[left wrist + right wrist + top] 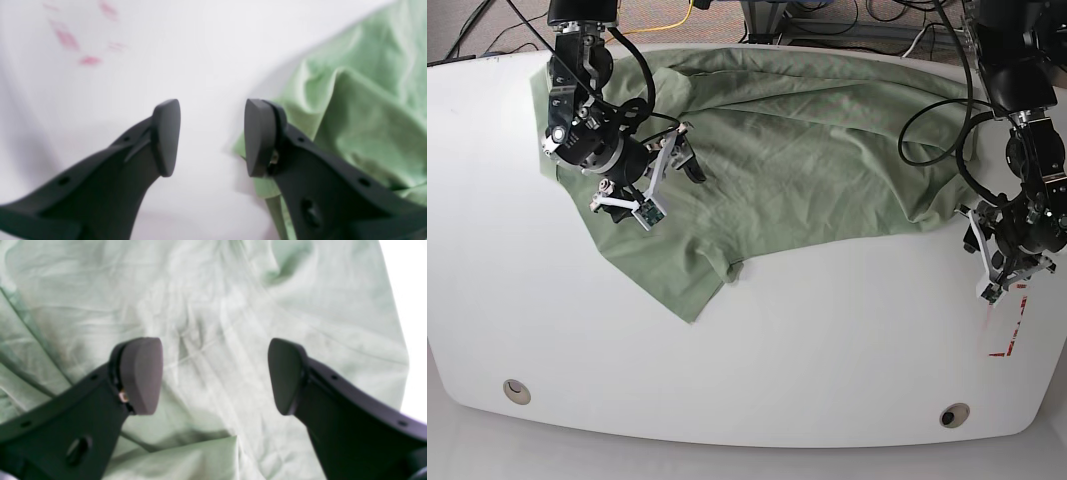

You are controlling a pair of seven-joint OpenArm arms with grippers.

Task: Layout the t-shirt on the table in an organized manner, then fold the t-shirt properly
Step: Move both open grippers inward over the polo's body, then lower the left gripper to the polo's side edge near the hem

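The t-shirt [797, 160] lies rumpled across the worktop's [827, 350] far half, so laying-out is in hand. The right pincer [213, 373] hangs released over the cloth; the left pincer [211, 136] (also released) sits just beside its edge. Next, each needs a hem corner to pull flat.

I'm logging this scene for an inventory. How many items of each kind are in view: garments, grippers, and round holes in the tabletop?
Garments: 1, the t-shirt
Grippers: 2, the left gripper and the right gripper, both open
Round holes in the table: 2, the near-left hole and the near-right hole
Total: 5
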